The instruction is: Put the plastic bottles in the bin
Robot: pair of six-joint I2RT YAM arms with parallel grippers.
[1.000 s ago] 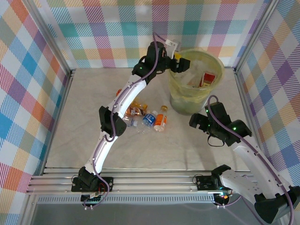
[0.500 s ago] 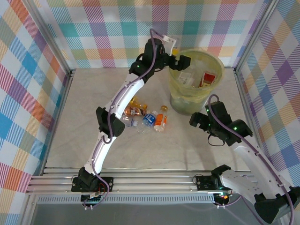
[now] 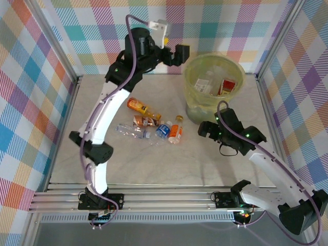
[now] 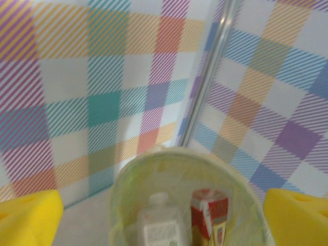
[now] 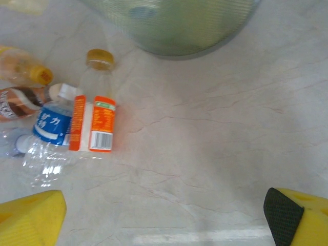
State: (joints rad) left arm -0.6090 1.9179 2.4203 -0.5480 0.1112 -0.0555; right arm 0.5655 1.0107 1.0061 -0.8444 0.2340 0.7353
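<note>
At one o'clock on the table [image 3: 154, 164]: the bin [image 3: 201, 111], upright, lined with a yellow-green bag. Inside it, a white bottle [image 4: 159, 225] beside a red carton [image 4: 207, 210].

Just off the bin's nine o'clock side, raised above rim height: the left gripper [image 3: 180, 55], fingers spread wide, gripping nothing, facing the bin's mouth in the left wrist view.

Near the table's middle, at the bin's seven to eight o'clock, a loose cluster lying flat:
- orange bottle [image 3: 142, 106]
- brown-label bottle [image 3: 145, 122]
- clear crushed bottle [image 3: 128, 130]
- blue-label bottle [image 3: 163, 130], touching the orange-label bottle [image 3: 176, 133]
- small yellow-capped bottle [image 3: 179, 119]

At the bin's six o'clock, three o'clock of the cluster: the right gripper [image 3: 207, 131], well above the table, jaws released and empty, apart from the orange-label bottle.
</note>
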